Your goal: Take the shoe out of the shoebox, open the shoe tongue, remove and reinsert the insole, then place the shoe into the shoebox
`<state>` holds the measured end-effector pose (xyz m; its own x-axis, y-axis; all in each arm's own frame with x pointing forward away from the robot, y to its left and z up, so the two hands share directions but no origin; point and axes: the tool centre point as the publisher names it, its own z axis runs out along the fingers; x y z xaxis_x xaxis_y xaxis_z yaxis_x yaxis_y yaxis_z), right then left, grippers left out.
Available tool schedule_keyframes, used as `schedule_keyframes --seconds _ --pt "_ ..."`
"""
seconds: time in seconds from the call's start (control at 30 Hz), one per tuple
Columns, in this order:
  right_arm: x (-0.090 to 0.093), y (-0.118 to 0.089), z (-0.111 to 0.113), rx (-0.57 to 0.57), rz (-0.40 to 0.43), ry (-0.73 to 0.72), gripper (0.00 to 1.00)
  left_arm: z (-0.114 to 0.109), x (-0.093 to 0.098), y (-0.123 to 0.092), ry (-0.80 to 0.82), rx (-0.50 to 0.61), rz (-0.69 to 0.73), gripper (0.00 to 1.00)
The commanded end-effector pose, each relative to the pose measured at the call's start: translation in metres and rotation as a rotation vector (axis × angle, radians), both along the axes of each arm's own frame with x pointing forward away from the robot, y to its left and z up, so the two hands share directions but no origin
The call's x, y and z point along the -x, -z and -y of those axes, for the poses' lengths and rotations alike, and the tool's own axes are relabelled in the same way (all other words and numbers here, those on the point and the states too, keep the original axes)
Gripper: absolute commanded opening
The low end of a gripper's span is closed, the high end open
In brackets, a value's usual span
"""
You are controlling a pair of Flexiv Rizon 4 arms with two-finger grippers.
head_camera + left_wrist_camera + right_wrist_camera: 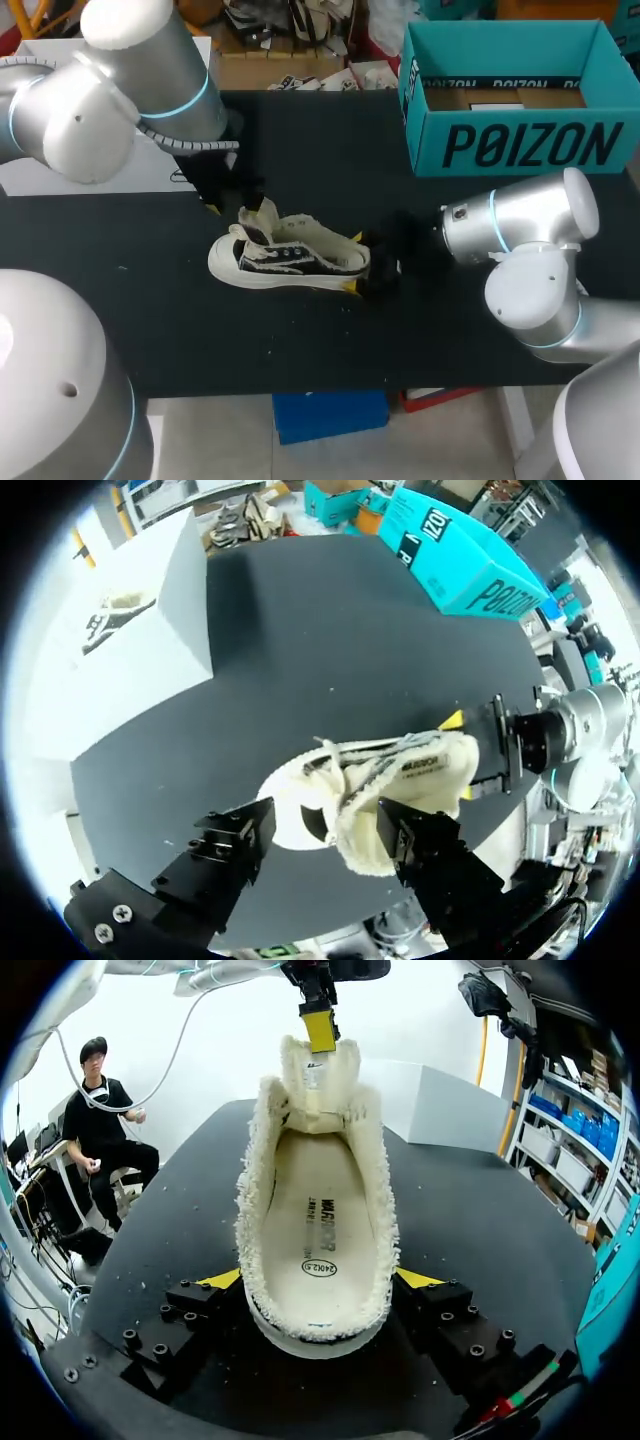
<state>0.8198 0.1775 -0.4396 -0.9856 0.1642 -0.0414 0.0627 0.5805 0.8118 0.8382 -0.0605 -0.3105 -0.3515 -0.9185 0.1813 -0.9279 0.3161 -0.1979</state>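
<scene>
On the table, right jaws grasp the shoe by its heel; left jaws released, at the toe end.

Shoe: cream fleecy cloth, with a rough, tufted nap along the collar and tongue. Side panels are darker woven cloth. The sole rim is white, rubbery and faintly glossy.
Insole inside the shoe: smooth, matt, pale, printed.
Table under the shoe: black, matt, flecked with pale lint.
Shoebox beyond the shoe: teal cardboard, matt, with bare brown board inside.
White box behind the shoe: smooth, matt, paper-faced.
Left arm and right arm on either side of the shoe: smooth silver-grey shells with a satin sheen.
Right gripper at the shoe's heel: matt black blocks with dull screw heads and smooth yellow plastic-looking tips.
</scene>
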Motion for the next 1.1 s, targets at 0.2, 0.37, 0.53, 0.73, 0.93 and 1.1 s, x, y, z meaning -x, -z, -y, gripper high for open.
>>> schedule_keyframes --seconds 0.2,0.37,0.53,0.73,0.93,1.1 --pt "0.000 0.003 -0.001 0.002 0.000 0.003 0.00 0.031 0.005 -0.032 0.605 0.091 -0.008 0.89" --pt "0.000 0.003 -0.001 0.002 0.000 0.003 0.00 0.058 0.005 -0.030 0.863 0.042 -0.018 0.00" --pt "0.000 0.003 -0.001 0.002 0.000 0.003 0.00 0.074 0.006 -0.021 1.088 0.068 -0.127 0.00" --pt "0.000 0.003 -0.001 0.002 0.000 0.003 0.00 0.078 0.009 -0.016 1.349 0.085 -0.298 0.00" --pt "0.000 0.003 -0.001 0.002 0.000 0.003 0.00 0.078 0.009 -0.016 1.349 0.085 -0.298 0.00" --pt "0.000 0.003 -0.001 0.002 0.000 0.003 0.00 0.078 0.009 -0.016 1.349 0.085 -0.298 0.00"
